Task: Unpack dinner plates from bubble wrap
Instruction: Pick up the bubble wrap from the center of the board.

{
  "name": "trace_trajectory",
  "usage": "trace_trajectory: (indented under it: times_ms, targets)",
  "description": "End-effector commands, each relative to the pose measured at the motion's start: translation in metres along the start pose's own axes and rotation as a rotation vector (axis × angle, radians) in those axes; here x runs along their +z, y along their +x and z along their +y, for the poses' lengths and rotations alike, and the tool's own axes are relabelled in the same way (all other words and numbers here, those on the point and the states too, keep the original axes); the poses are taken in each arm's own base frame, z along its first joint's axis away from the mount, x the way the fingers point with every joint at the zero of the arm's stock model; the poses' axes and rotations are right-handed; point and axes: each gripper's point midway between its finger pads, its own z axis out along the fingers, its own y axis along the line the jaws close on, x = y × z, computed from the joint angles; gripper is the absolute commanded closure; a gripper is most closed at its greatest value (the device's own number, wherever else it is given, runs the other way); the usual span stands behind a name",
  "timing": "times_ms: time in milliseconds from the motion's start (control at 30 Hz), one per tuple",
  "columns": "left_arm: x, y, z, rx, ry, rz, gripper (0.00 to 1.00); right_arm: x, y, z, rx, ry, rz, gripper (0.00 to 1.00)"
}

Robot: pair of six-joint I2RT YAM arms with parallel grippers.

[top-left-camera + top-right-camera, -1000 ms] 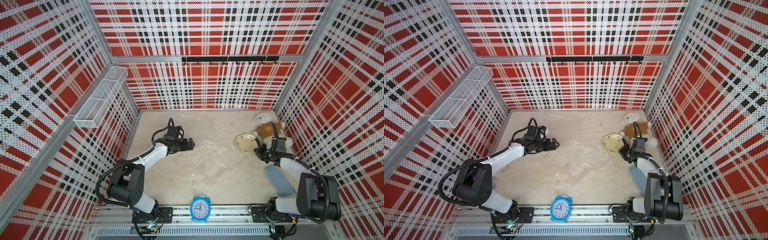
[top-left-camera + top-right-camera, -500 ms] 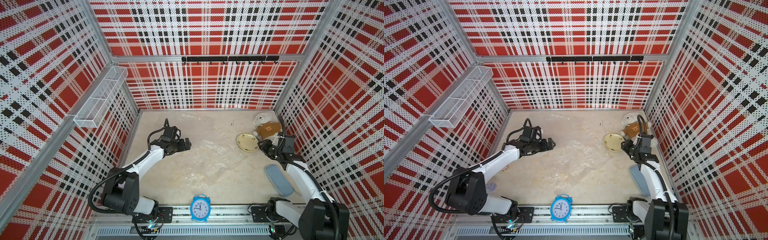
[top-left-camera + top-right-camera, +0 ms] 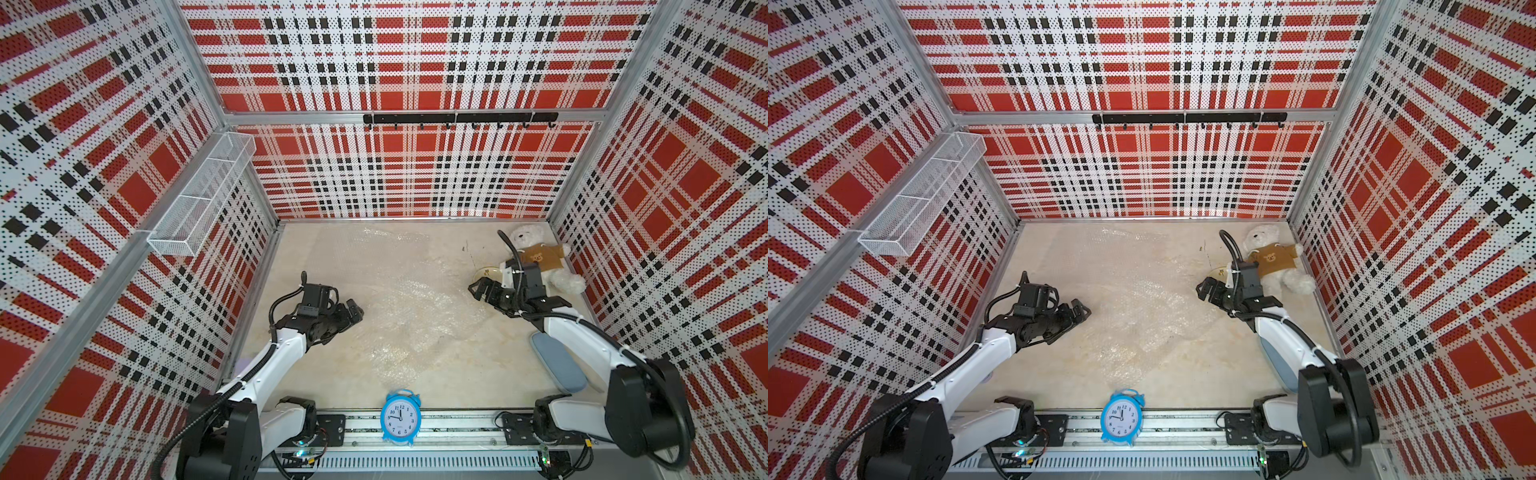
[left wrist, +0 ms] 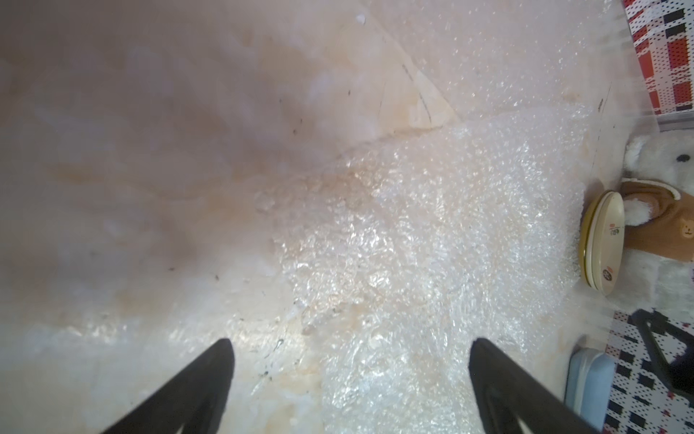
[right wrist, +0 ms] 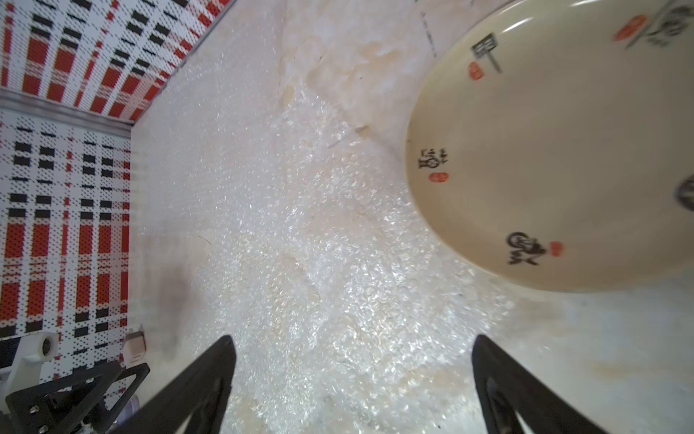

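Observation:
The dinner plates [image 4: 602,244] lie stacked at the right of the table against a teddy bear, a cream one [image 5: 563,150] with dark marks on top of a yellow-rimmed one. In both top views my right arm hides most of the plates [image 3: 487,272] [image 3: 1218,272]. Bubble wrap [image 3: 415,307] [image 3: 1154,303] [image 4: 450,225] [image 5: 300,244] lies spread flat over the middle of the table. My right gripper [image 3: 478,289] [image 3: 1204,289] [image 5: 353,340] hangs open over the wrap just left of the plates, holding nothing. My left gripper [image 3: 355,311] [image 3: 1081,309] [image 4: 349,342] is open and empty at the wrap's left edge.
A white teddy bear [image 3: 536,253] in a brown shirt lies at the back right. A grey-blue pad [image 3: 557,365] sits under my right arm. A blue alarm clock [image 3: 400,419] stands at the front edge. A wire basket [image 3: 199,199] hangs on the left wall.
My right gripper has opened wide and moved left, away from the plates. My left gripper has drawn back toward the front left, still open.

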Motion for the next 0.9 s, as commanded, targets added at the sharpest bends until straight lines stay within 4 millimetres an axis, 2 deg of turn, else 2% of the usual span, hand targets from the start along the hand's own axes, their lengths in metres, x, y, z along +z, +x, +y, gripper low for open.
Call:
trace_trajectory:
  times_ms: [0, 133, 300, 433, 567, 800, 867]
  targets:
    - [0.001, 0.014, -0.01, -0.033, 0.084, 0.034, 0.01, 0.018, -0.007, 0.03, -0.068, -0.069, -0.007, 0.0]
    - [0.006, 0.034, -0.017, 0.019, 0.101, 0.059, 0.0, 0.046, 0.011, 0.041, -0.094, -0.08, 0.062, 0.0]
    - [0.017, 0.051, -0.03, 0.056, 0.153, 0.085, 0.0, 0.072, 0.027, 0.039, -0.083, -0.081, 0.109, 0.0]
    - [0.03, 0.061, -0.033, 0.074, 0.161, 0.103, 0.0, 0.086, 0.039, 0.038, -0.075, -0.075, 0.127, 0.0]
    - [0.039, 0.067, -0.032, 0.08, 0.155, 0.117, 0.0, 0.096, 0.049, 0.037, -0.061, -0.078, 0.138, 0.0]
    - [0.047, 0.068, -0.025, 0.088, 0.134, 0.113, 0.01, 0.103, 0.054, 0.034, -0.055, -0.074, 0.149, 0.0]
    - [0.047, 0.066, -0.026, 0.071, 0.149, 0.097, 0.06, 0.104, 0.055, 0.033, -0.052, -0.071, 0.151, 0.0]
